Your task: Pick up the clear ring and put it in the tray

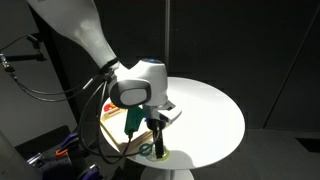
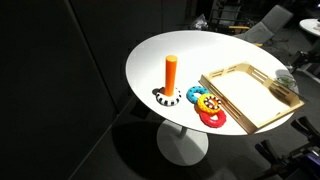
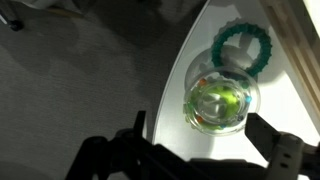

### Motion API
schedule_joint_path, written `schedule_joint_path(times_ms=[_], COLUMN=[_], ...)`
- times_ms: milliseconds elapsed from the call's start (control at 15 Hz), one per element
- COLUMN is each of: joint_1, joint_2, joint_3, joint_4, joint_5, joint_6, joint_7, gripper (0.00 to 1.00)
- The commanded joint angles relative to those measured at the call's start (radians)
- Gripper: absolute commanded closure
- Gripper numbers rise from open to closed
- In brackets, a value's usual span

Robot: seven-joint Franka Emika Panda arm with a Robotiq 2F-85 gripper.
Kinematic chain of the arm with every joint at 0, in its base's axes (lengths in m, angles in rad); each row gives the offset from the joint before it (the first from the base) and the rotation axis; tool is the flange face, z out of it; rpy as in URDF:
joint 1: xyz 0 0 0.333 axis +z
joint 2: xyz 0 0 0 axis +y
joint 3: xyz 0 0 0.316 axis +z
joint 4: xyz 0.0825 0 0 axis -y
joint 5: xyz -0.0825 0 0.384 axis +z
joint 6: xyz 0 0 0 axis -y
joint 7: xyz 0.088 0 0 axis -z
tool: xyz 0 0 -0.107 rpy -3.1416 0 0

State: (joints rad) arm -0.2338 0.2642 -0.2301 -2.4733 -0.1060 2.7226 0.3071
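In the wrist view a clear ring (image 3: pixel 216 98) with coloured beads and a green glow at its centre lies flat on the white round table, close to the table's edge. A teal ring (image 3: pixel 243 45) lies just beyond it. My gripper (image 3: pixel 205 140) is open and empty, and its two dark fingers straddle the near side of the clear ring from above. In an exterior view the gripper (image 1: pixel 150 125) hangs low over the table's front edge, beside the wooden tray (image 1: pixel 112 126). The tray (image 2: pixel 250 70) is empty.
An orange peg (image 2: pixel 171 74) stands upright on a black-and-white base. Red (image 2: pixel 212 118) and yellow-blue (image 2: pixel 207 101) rings lie between the peg and the tray. The tray's wooden rim (image 3: pixel 300 50) runs along the wrist view's right side. The table edge drops off to the left.
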Motion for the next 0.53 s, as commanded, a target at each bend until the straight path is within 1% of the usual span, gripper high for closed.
schedule_joint_path(times_ms=[0,467], joint_1=[0.034,0.055], joint_2=[0.063,0.123], joint_3=[-0.024,-0.035], joint_4=[0.049,0.071], joint_5=[0.033,0.07], joint_6=[0.007,0.01], joint_7=[-0.003,-0.007], gripper=[0.0,0.0])
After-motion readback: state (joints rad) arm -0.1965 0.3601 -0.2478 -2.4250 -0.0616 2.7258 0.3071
